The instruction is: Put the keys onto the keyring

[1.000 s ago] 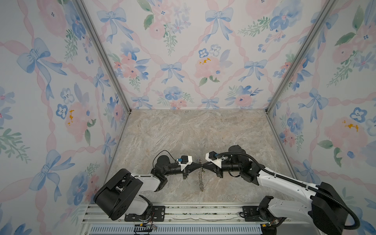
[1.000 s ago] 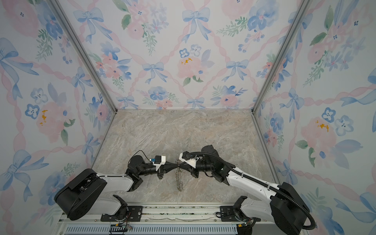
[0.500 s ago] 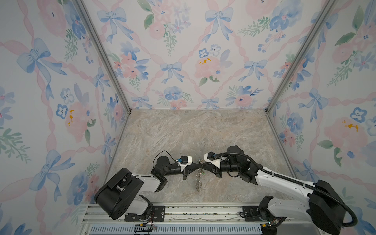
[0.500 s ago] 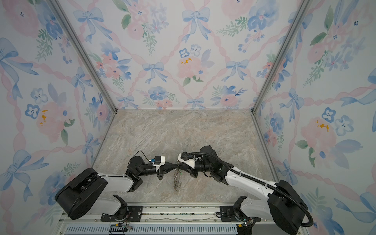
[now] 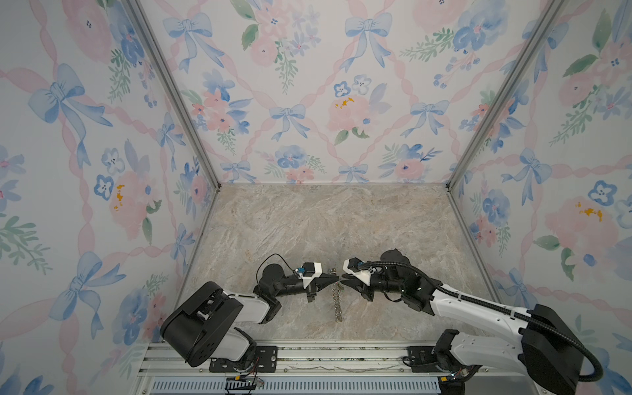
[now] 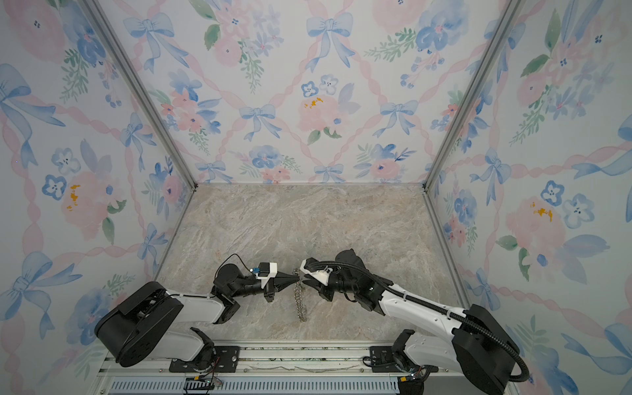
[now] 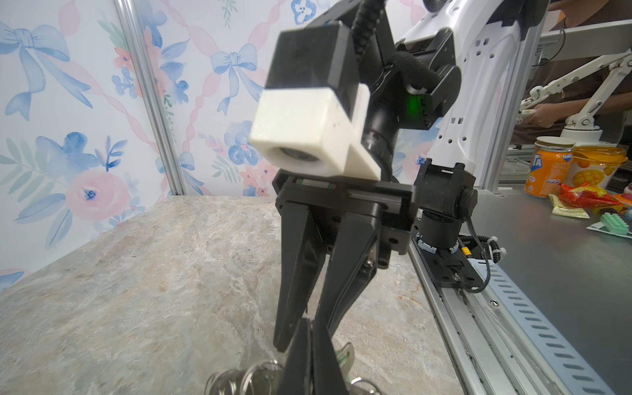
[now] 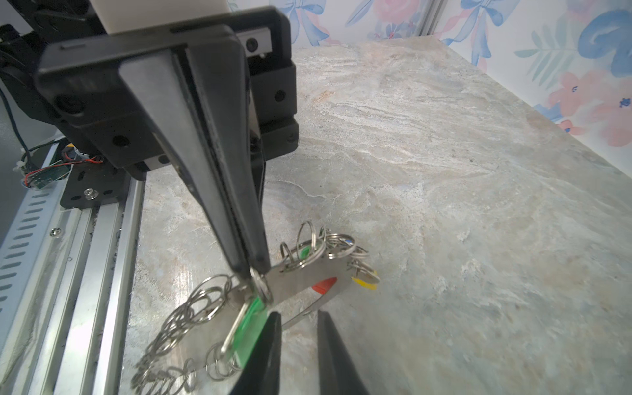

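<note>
At lower centre, left gripper (image 5: 337, 280) clamped the keyring (image 5: 337, 301); green key (image 8: 251, 321) hung just beside right gripper (image 8: 297, 316), its jaws slightly parted, empty

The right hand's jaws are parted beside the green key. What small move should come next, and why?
Probably keep the right hand beside the keyring and close its jaws. Its jaws stand apart and grip nothing, while the key seems to hang from the keyring at the spot that the shut left hand pinches. Whether it is fully threaded I cannot tell.
</note>
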You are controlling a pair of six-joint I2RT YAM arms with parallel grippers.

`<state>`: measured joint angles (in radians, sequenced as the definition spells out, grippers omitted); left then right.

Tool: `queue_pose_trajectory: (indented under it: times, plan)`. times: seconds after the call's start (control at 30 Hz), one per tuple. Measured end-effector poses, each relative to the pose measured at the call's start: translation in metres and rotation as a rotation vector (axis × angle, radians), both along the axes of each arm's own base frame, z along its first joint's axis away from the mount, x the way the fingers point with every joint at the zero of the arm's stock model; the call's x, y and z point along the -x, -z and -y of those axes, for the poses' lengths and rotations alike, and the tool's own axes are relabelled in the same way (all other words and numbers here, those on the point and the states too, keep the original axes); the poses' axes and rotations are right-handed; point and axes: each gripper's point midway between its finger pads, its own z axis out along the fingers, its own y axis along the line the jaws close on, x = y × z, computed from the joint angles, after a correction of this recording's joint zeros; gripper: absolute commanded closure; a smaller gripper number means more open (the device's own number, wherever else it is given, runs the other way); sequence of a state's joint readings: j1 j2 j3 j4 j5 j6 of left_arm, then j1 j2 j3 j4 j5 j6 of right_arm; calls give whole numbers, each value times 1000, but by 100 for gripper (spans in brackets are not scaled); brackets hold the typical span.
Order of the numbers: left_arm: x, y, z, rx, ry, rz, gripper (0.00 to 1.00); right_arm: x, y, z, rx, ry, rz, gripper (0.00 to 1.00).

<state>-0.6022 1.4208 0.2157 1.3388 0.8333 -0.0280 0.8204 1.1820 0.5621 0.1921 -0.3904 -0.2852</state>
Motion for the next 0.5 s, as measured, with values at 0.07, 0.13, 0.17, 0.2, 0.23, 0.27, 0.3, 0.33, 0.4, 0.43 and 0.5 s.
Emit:
queue_pose_trajectory:
  times: [0.07, 0.13, 0.17, 0.2, 0.23, 0.27, 0.3, 0.33, 0.4, 0.43, 0.5]
  plan:
    - [0, 2, 0, -3, 0, -5, 100, 3, -1, -3, -3, -8, 1, 80]
    - [0, 3, 0, -4, 1, -8, 100, 6, -1, -5, -7, -16, -2, 81]
    - [0, 3, 0, -4, 1, -8, 100, 7, -2, -6, -9, -18, -1, 82]
    - [0, 2, 0, -2, 1, -6, 100, 7, -3, -6, -13, -19, -1, 82]
    - [0, 2, 0, -2, 1, -5, 100, 7, -3, -7, -15, -19, -1, 83]
    - [0, 2, 0, -1, 1, -4, 100, 7, -3, -8, -16, -20, -2, 83]
    - [0, 2, 0, -1, 1, -4, 100, 8, -1, -9, -14, -25, -4, 84]
    - [0, 2, 0, -1, 1, -4, 100, 9, 2, -11, -9, -28, -6, 84]
    - [0, 2, 0, -1, 1, -4, 100, 11, 9, -14, 9, -35, -16, 85]
    - [0, 2, 0, 0, 1, -3, 100, 12, 12, -15, 17, -37, -20, 85]
    - [2, 0, 1, 6, 5, 4, 100, 14, 17, -16, 30, -40, -25, 85]
